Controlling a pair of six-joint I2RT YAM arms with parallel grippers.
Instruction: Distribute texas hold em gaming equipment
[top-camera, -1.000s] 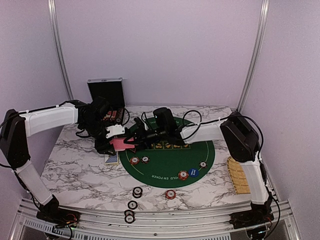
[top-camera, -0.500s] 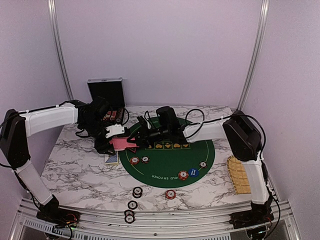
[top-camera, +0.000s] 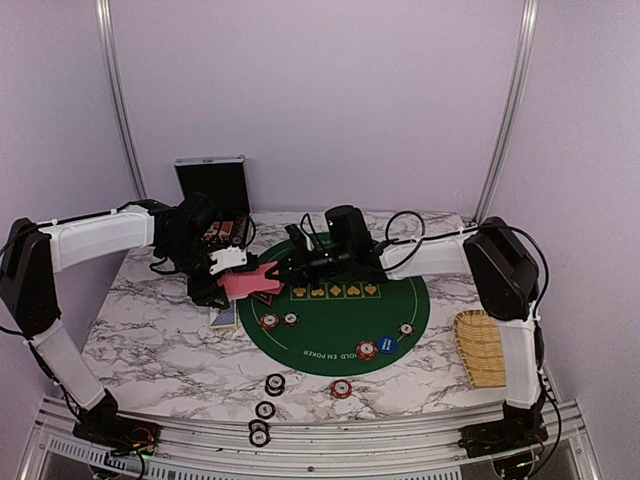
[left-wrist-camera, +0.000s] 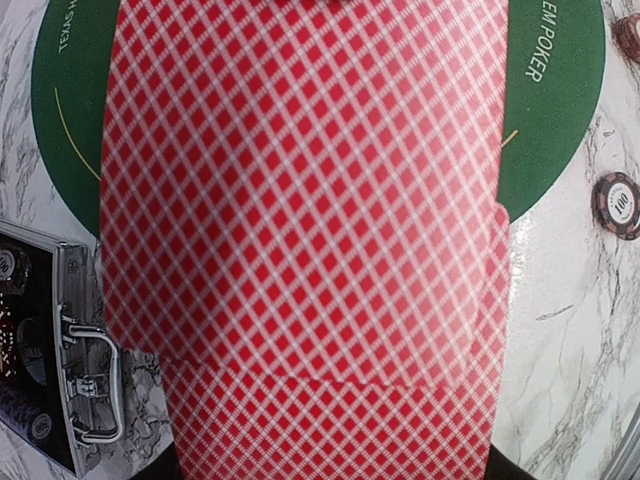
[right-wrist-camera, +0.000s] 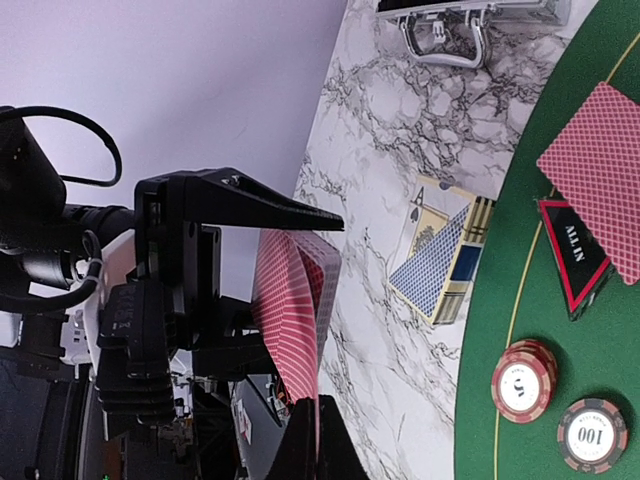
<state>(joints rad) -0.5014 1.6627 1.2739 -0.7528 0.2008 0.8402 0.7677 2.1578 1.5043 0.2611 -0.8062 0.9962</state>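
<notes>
My left gripper is shut on a stack of red-checked playing cards, held above the left edge of the green poker mat. The card backs fill the left wrist view and hide the fingers. My right gripper is shut on the edge of the top card, which bows away from the stack. One card lies face down on the mat beside the triangular all-in marker. Chips and a blue button sit on the mat.
A blue card box lies on the marble just left of the mat. The open black case stands at the back left, and the bamboo tray lies at the right edge. Several chips rest near the front edge.
My right gripper has closed on the top card's edge and drawn back slightly to the right. The left arm and its stack stay put.
</notes>
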